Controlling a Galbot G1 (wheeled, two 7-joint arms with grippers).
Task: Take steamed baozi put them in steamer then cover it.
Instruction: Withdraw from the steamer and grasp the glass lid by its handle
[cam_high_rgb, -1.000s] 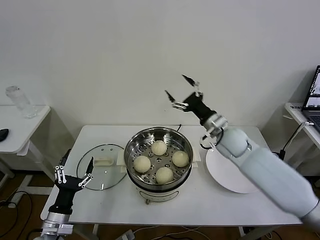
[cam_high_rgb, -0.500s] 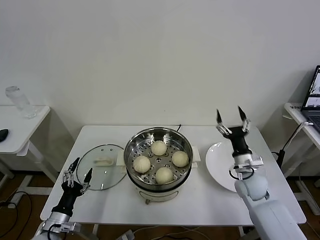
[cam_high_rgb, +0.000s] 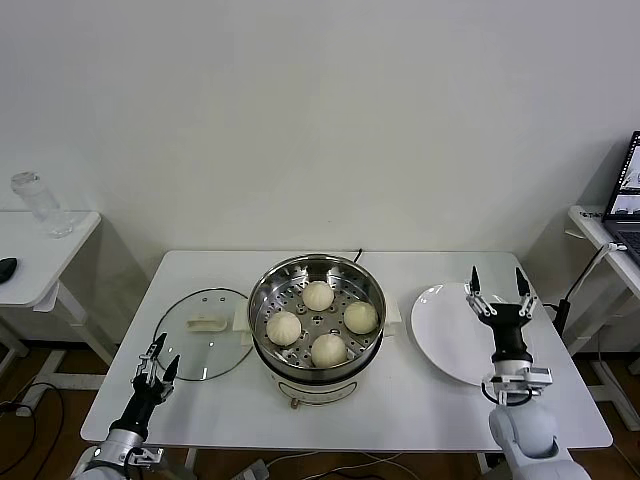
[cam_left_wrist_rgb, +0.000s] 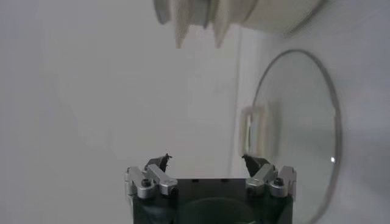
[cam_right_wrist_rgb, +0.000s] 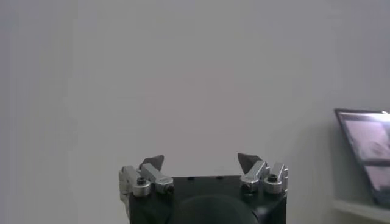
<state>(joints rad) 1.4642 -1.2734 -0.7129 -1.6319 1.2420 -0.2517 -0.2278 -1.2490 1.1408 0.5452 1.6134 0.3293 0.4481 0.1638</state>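
Four cream-white baozi sit on the perforated tray inside the shiny steel steamer at the table's middle. The clear glass cover with its cream handle lies flat on the table left of the steamer; it also shows in the left wrist view. My left gripper is open and empty, low by the table's front left edge, just short of the cover. My right gripper is open and empty, pointing up over the white plate.
The steamer's white base stands near the table's front. A side table with a clear bottle is at far left. A laptop stands on a stand at far right; it also shows in the right wrist view.
My right arm swung away from above the steamer, down and to the right, and now stands over the plate. My left gripper sank lower toward the table's front left edge.
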